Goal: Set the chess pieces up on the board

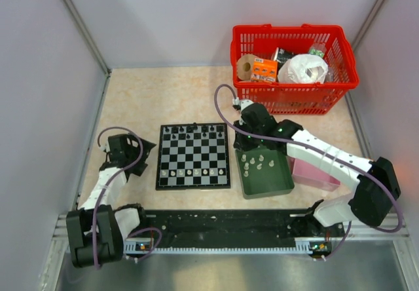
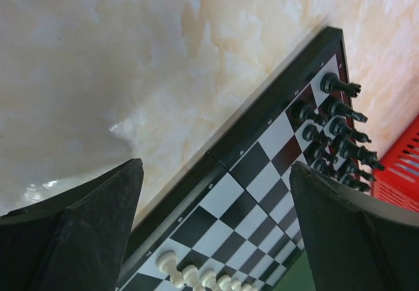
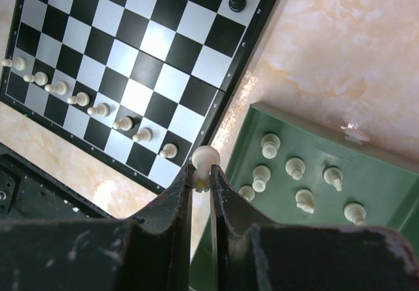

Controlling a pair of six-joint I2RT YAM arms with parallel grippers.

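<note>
Board (image 1: 193, 155) lies flat on the table (image 1: 163, 94) between the two arms in the overhead view, with black chess pieces (image 1: 191, 130) along its far edge and a whitish row along the near one. More whitish ones stand loose in the green tray (image 1: 278, 183) just right of it. The right gripper (image 1: 243, 124) hangs over the gap between tray and board, and the left gripper (image 1: 127, 150) waits off the board's left side. A pink box (image 1: 308, 173) and a red basket (image 1: 294, 104) crowd the right.

From the left wrist, the left gripper (image 2: 213, 173) is spread wide and empty above the bare table left of the board.

From the right wrist, the right gripper (image 3: 201, 176) is clamped on a white piece (image 3: 205, 156), pinched below its round head, over the gap between board and tray beside a row of white pawns (image 3: 98, 109).

These figurines look light, rigid and smooth, so they will likely topple at a nudge. The waist under the head seems the safest hold, and each should be set down straight.

The tabletop is glossy, marbled beige, probably slick. Grey walls close in on three sides, leaving little room to swing wide
</note>
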